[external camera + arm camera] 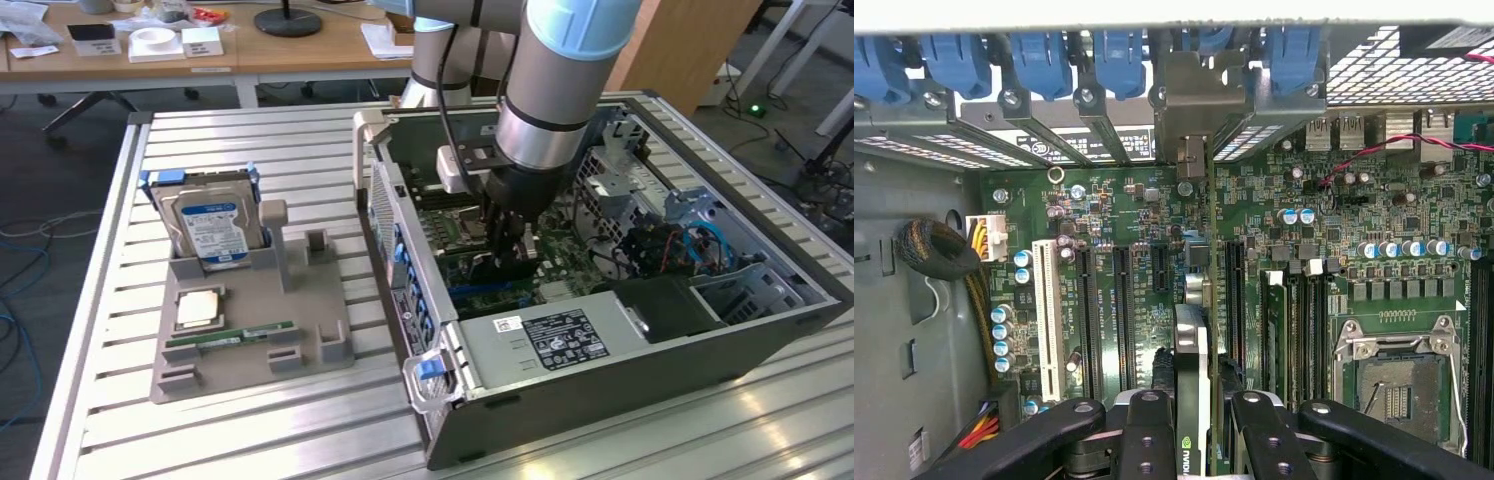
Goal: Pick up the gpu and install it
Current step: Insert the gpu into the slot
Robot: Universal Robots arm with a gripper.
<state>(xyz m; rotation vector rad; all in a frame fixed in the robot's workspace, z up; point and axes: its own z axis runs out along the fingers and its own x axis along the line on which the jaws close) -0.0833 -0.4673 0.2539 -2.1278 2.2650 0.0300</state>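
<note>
Where the gripper (1194,425) reaches down into the open computer case (747,330), the gpu (1191,350) appears edge-on in the wrist view: a thin, flat card with a dark face, a small green logo near the fingers, and a folded silver metal bracket (1189,100) at its far end, up against the row of blue plastic slot latches (1044,60). The card stands upright between the black, bolted fingers (1144,430), which are closed partway and clamp it from both sides. It sits directly over the green motherboard (1124,200), in line with the long dark expansion slots (1122,310) and beside a white one (1044,310).
</note>
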